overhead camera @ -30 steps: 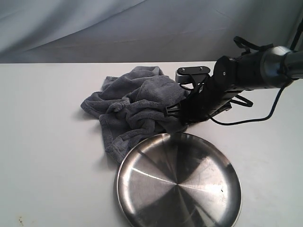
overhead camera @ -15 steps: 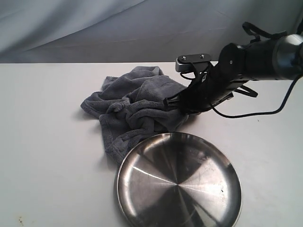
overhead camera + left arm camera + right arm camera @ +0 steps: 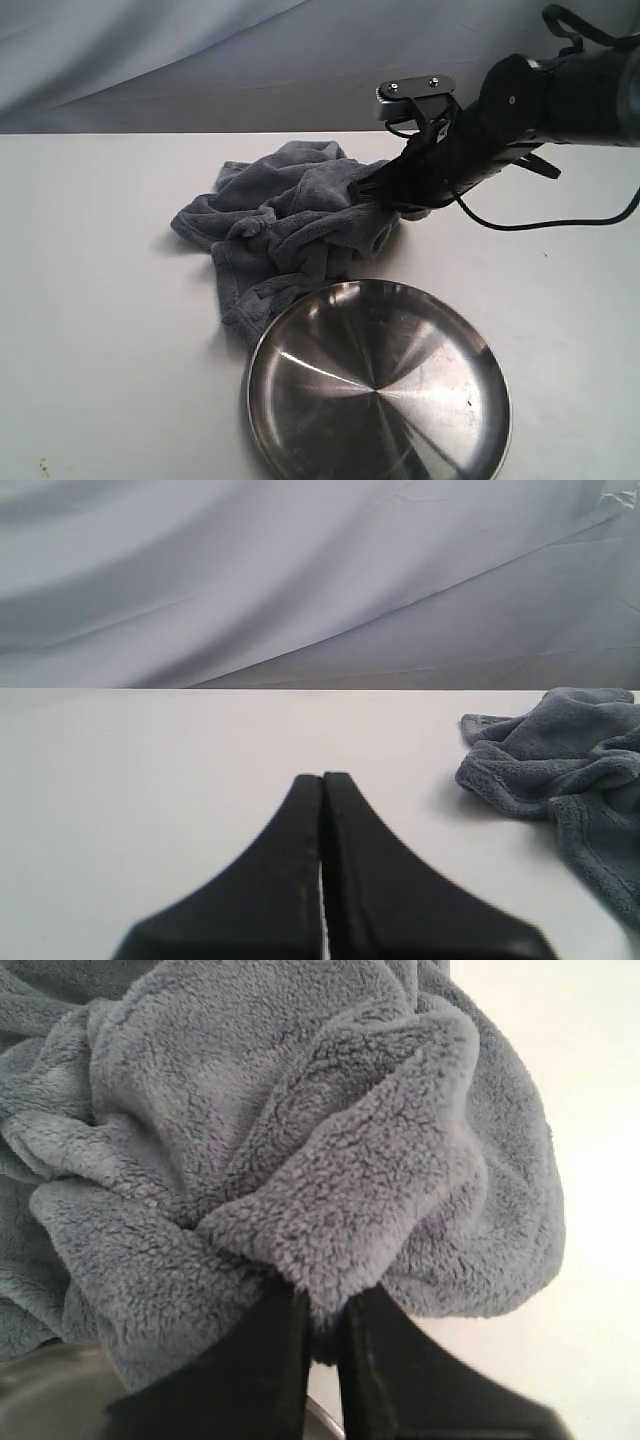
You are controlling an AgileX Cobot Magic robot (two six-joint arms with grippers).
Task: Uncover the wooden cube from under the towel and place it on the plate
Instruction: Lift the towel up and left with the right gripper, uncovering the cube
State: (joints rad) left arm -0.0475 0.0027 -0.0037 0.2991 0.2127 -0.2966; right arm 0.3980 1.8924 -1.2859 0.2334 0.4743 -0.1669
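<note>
I have the right gripper [image 3: 325, 1332] pinching the right-edge fold of the towel [image 3: 285, 225], cube unseen, presumably under the heap to its left, plate [image 3: 400, 400] just in front; left gripper [image 3: 322, 790] pressed together, farther off.

Lab-style test setup: plain white table [image 3: 90, 330], draped grey fabric backdrop [image 3: 200, 60].

A white tabletop [image 3: 100, 350] is stretching across the scene, and a wrinkled grey-blue cloth backdrop [image 3: 200, 60] is hanging behind it.
</note>
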